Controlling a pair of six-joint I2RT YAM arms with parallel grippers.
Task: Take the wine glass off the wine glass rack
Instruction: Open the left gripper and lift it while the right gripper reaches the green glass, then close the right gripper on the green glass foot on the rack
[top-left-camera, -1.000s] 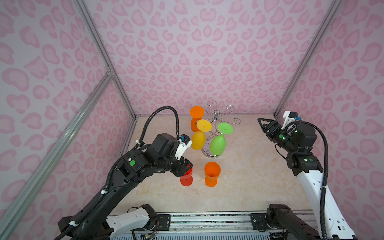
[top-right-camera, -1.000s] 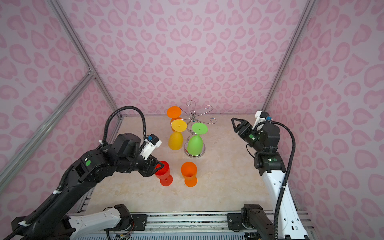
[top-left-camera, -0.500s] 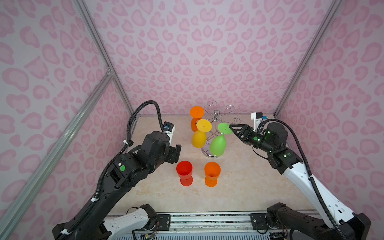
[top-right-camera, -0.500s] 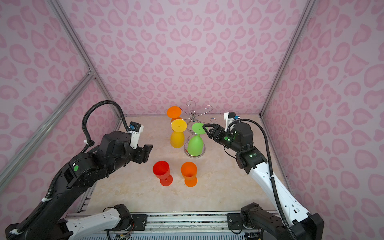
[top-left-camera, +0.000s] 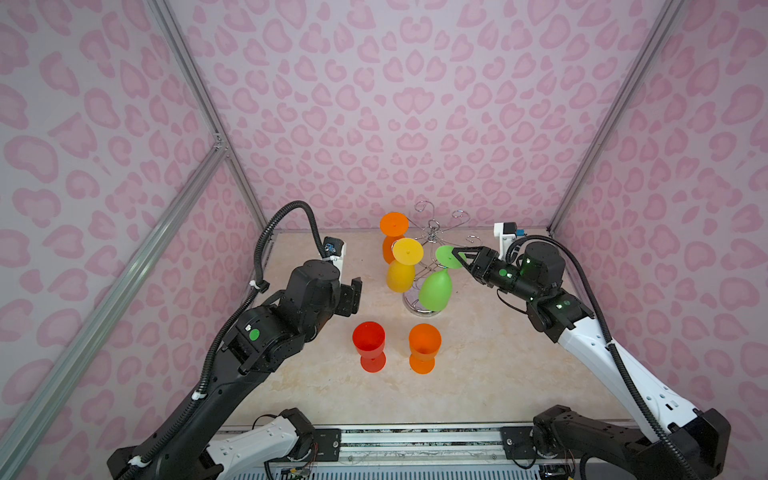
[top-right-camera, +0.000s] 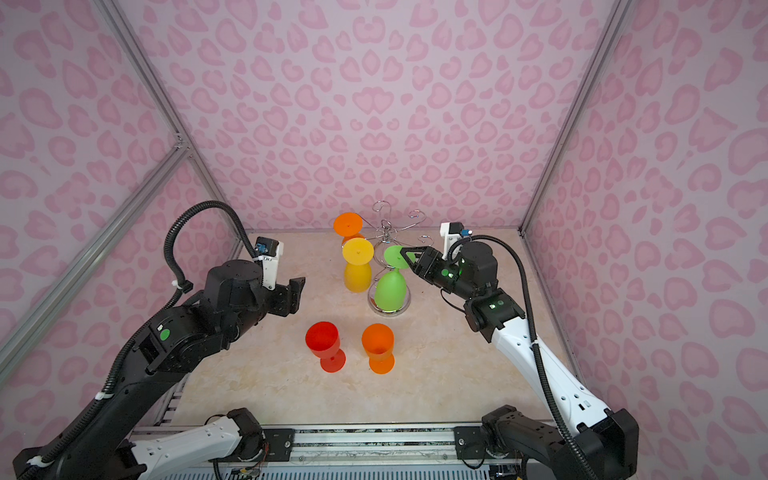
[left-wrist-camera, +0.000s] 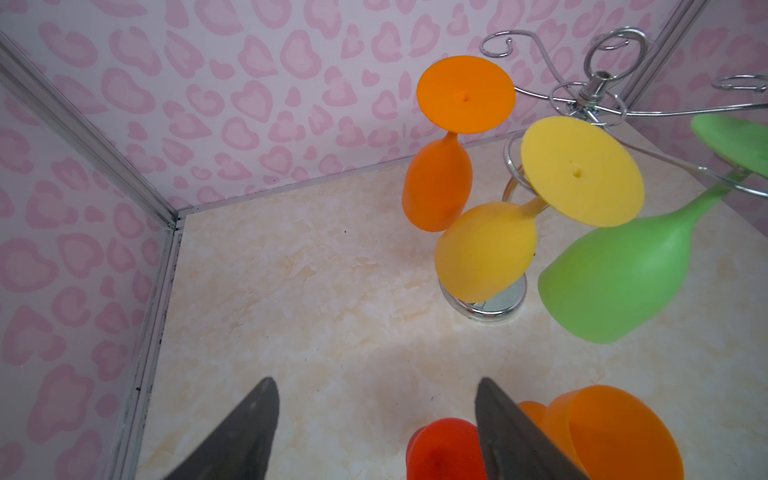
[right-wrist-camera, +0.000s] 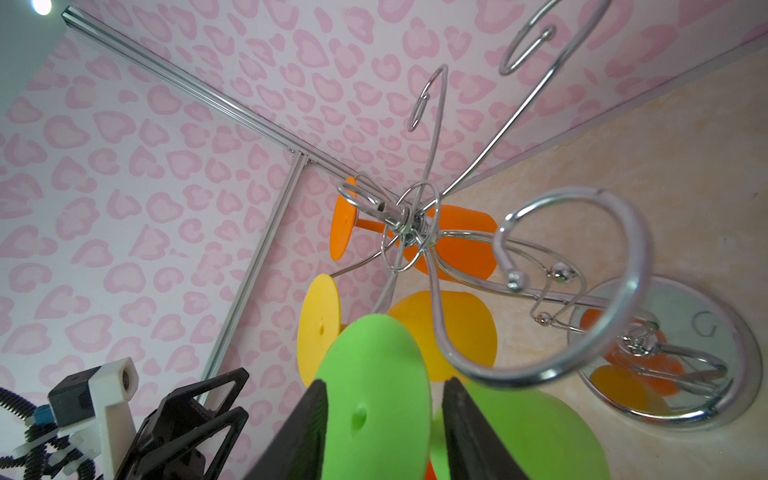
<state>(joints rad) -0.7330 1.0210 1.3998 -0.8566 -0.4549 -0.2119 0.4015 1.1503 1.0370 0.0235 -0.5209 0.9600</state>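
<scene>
Your right gripper (right-wrist-camera: 384, 382) straddles the foot of the green wine glass (top-left-camera: 435, 291), which hangs bowl-down on the wine glass rack (right-wrist-camera: 706, 316), a firm pinch not discernible; your left gripper (left-wrist-camera: 376, 382) stands open and empty near the red glass (top-left-camera: 369, 338).

Ahead of the left claw (left-wrist-camera: 374, 382) the desk (left-wrist-camera: 291, 291) lies bare up to the yellow glass (left-wrist-camera: 484, 253) — the red glass (left-wrist-camera: 440, 446) and the standing orange glass (left-wrist-camera: 615, 432) flank that claw; a curl of the wine glass rack (right-wrist-camera: 681, 320) crowds the right claw (right-wrist-camera: 384, 382).
</scene>
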